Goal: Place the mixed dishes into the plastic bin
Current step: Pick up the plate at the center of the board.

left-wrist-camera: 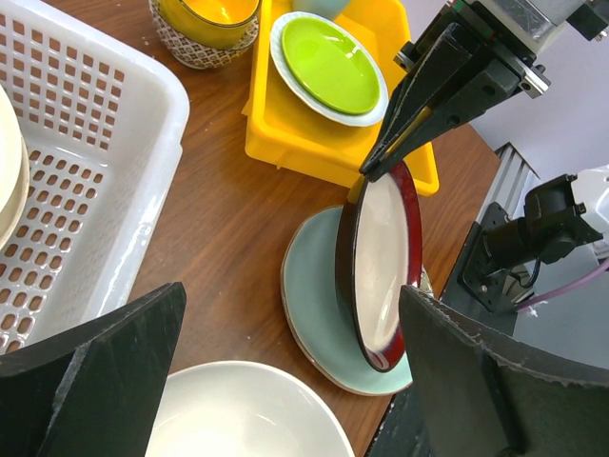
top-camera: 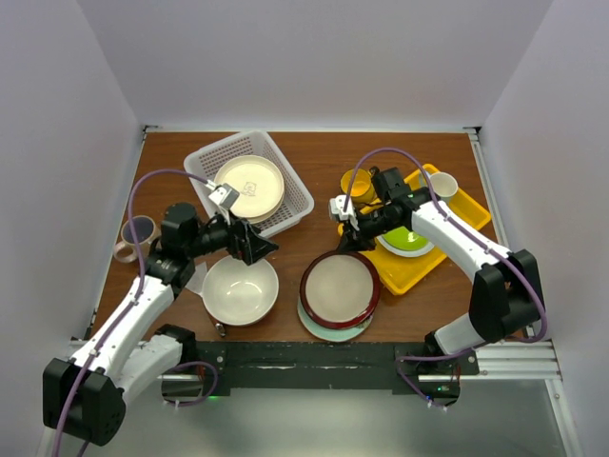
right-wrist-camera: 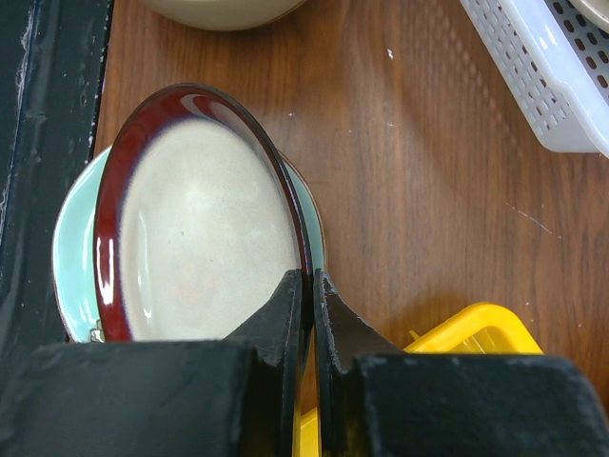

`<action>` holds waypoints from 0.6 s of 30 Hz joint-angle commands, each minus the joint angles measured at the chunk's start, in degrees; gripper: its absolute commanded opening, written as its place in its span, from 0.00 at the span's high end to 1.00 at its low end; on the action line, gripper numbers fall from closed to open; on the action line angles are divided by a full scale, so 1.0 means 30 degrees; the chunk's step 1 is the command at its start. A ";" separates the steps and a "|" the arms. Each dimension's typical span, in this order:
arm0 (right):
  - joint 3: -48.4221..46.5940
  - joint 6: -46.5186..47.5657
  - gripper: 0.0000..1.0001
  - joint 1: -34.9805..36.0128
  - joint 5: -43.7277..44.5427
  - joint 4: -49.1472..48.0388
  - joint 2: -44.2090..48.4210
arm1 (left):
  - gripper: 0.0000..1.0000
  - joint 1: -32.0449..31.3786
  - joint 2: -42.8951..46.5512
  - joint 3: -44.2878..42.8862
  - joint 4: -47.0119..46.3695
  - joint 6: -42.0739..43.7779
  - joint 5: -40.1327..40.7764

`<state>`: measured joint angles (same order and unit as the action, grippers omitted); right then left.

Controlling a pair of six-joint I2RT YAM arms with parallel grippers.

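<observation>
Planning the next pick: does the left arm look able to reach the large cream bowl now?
Probably yes: the left gripper hangs open right by the large cream bowl, and nothing lies in or over it.

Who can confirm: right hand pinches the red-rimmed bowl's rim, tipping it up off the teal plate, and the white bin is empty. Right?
Not quite. The white bin isn't empty: a cream plate lies in it, as the top view shows. The rest holds: the right hand pinches the red-rimmed bowl by its rim, tipping it up off the teal plate.
</observation>
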<state>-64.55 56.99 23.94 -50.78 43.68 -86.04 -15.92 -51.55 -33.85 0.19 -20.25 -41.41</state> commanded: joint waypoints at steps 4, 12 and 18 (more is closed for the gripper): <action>-0.0132 0.0192 1.00 -0.0247 -0.1733 -0.0469 0.1316 | 0.01 -0.0522 -0.0014 -0.0378 -0.0267 0.0510 0.0267; -0.0191 0.0221 1.00 -0.0393 -0.1997 -0.0410 0.1434 | 0.02 -0.1165 -0.0394 -0.0466 -0.0442 0.0305 0.0501; -0.0220 0.0134 1.00 -0.0656 -0.2466 -0.0351 0.1580 | 0.02 -0.3185 -0.1008 -0.0845 -0.0093 0.0246 0.2549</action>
<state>-64.27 57.01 22.79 -52.53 43.88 -84.58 -21.39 -53.30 -33.87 0.56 -19.97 -38.02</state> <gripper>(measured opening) 0.048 0.985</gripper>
